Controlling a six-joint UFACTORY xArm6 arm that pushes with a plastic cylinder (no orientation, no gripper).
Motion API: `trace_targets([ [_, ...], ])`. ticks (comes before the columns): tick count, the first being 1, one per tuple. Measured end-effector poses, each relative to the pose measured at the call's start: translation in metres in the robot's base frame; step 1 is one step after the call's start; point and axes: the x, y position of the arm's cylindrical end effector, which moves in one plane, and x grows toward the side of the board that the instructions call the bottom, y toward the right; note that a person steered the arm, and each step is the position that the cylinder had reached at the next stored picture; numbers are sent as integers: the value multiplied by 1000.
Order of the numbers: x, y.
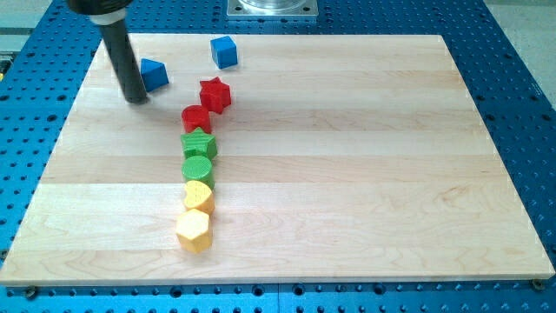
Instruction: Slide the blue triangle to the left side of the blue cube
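Observation:
The blue triangle (155, 74) lies near the board's upper left. The blue cube (224, 52) sits to its right and a little higher, near the board's top edge. My tip (136, 98) rests on the board just left of and slightly below the blue triangle, close to or touching its left side. The dark rod rises from there to the view's top left and hides part of the triangle's left edge.
A red star (215, 94) and a red block (196, 117) lie below the blue cube. Below them run a green star (199, 143), a green round block (197, 168), a yellow heart-like block (199, 196) and a yellow hexagon (194, 229). The wooden board (365, 156) rests on a blue perforated table.

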Motion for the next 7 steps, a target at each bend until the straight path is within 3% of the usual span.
trace_targets([
  [1, -15, 15],
  [2, -18, 74],
  [4, -22, 6],
  [6, -37, 75],
  [7, -38, 49],
])
